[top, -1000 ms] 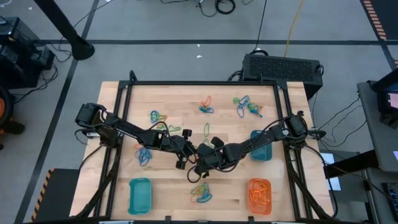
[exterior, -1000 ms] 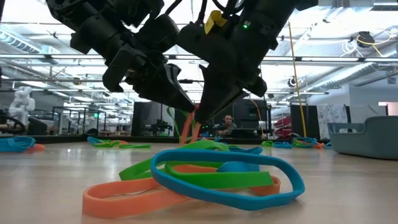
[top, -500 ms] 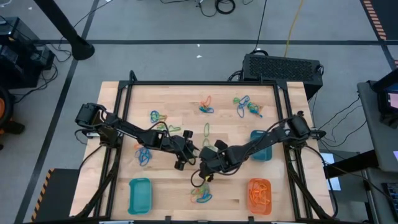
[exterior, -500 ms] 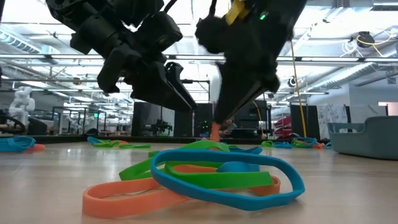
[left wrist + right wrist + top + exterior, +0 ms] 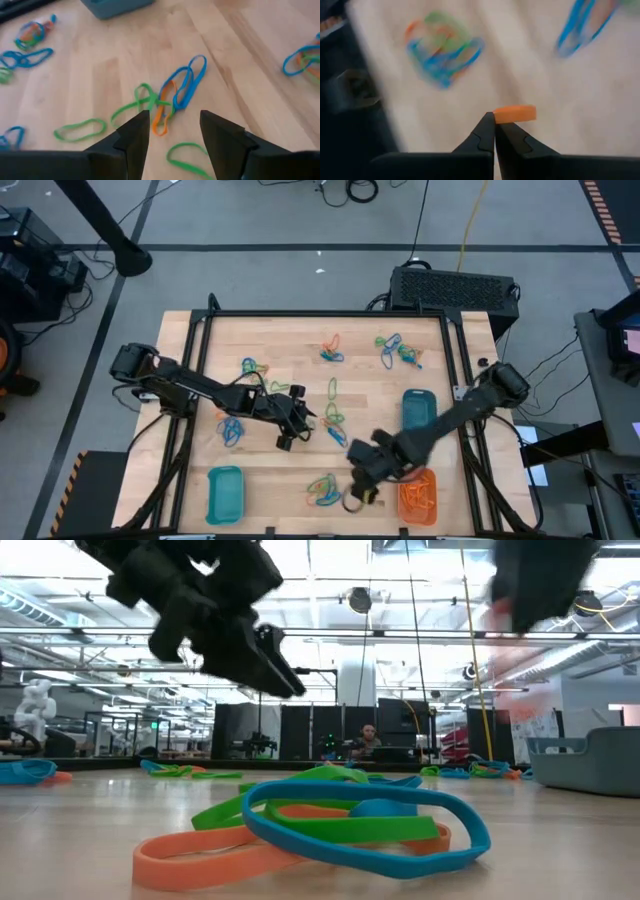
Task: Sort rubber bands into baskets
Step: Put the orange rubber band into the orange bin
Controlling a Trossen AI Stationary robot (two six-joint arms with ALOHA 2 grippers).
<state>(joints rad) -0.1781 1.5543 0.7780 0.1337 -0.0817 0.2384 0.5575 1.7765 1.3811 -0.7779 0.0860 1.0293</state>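
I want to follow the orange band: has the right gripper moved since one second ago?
Yes. The right gripper, shut on an orange rubber band, has left the table's centre and now sits beside the orange basket at the near edge.

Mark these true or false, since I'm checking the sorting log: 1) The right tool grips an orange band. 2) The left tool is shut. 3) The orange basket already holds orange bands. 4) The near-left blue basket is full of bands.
1) True: the right tool pinches an orange band.
2) False: the left tool is open, holding nothing.
3) True: the orange basket holds orange bands.
4) False: that blue basket looks empty.
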